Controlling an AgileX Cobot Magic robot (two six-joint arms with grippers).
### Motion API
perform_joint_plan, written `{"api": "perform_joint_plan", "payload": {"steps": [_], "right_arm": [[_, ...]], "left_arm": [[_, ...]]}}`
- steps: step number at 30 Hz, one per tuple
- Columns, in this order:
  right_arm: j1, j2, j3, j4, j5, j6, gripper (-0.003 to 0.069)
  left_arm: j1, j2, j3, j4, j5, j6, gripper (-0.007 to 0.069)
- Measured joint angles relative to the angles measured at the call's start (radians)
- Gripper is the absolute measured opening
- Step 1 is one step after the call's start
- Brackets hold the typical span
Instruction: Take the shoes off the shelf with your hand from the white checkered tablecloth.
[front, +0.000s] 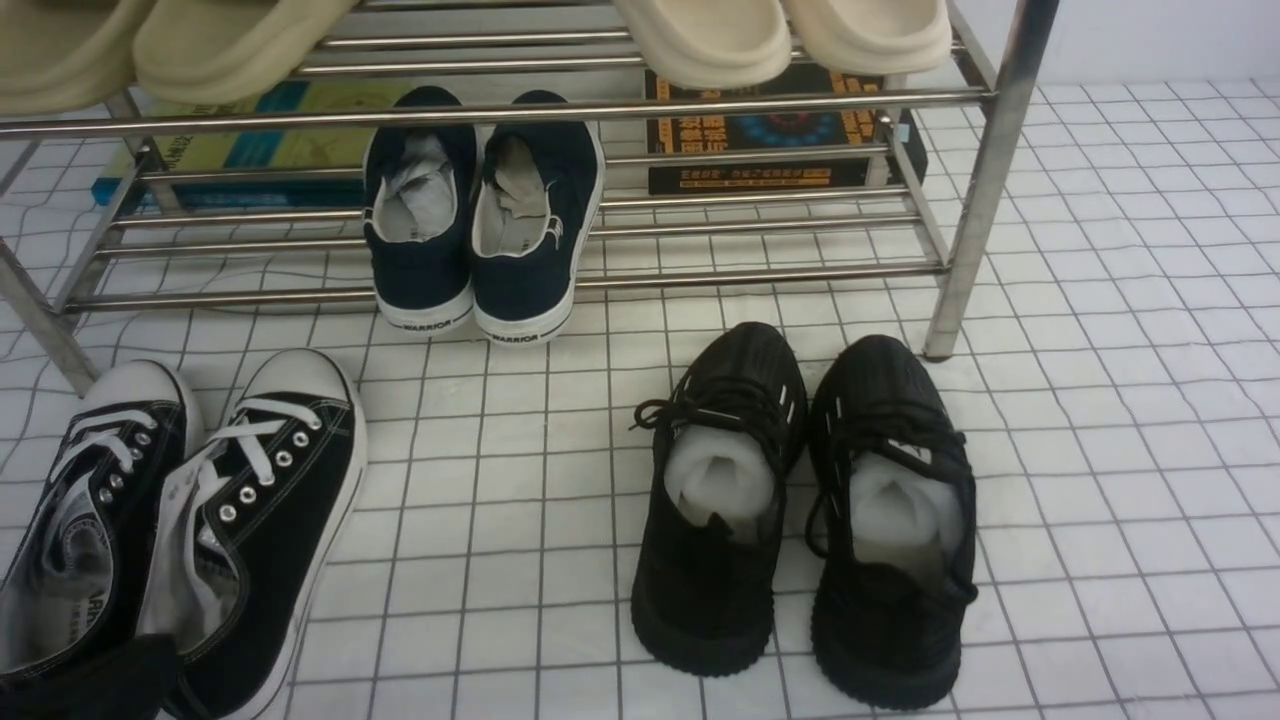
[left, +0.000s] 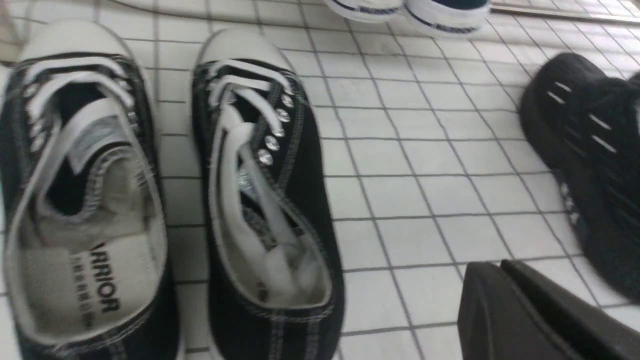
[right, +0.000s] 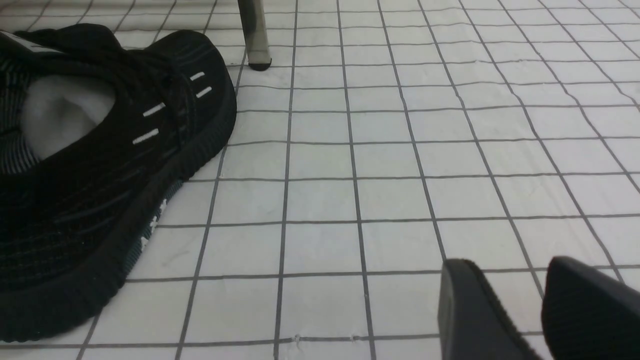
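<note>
The left gripper (left: 494, 266) (jaws pressed together) partly hides the canvas sneakers (front: 285, 530); the right gripper (right: 510, 265), cropped, has jaws spread.

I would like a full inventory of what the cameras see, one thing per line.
canvas sneakers: 2, black and white, on cloth, left
knit sneakers: 2, black, on cloth, right of middle
slip-ons: 2, navy, lower tier
slippers: 2, olive, upper tier, left
clogs: 2, cream, upper tier, right
rack: 1, silver, far side
books: at least 2, green-blue and black-orange, behind lower bars
cloth: 1, white checkered, underneath
grippers: 2, black, near side
</note>
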Motion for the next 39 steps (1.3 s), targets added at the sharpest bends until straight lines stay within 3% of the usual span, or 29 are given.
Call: {"api": "perform_joint_plan", "payload": {"steps": [4,9,13,23,39], "right_arm": [[0.000,0.000,0.000,0.001,0.000,0.000,0.0239],[0.000,0.000,0.000,0.001,0.000,0.000,0.0239],[0.000,0.000,0.000,0.001,0.000,0.000,0.0239],[0.000,0.000,0.000,0.001,0.000,-0.001,0.0239],[0.000,0.000,0.000,0.001,0.000,-0.001,0.0239]], "left_arm": [[0.077,-0.094,0.104,0.002,-0.032,0.000,0.0036],[0.105,-0.195,0.115,0.014,0.061,0.003,0.0041],[0.112,-0.207,0.115,0.022,0.071,0.026,0.0043],[0.241,-0.207,0.115,0.022,0.073,0.041,0.0050],[0.244,-0.207,0.115,0.023,0.073,0.041,0.0058]]}}
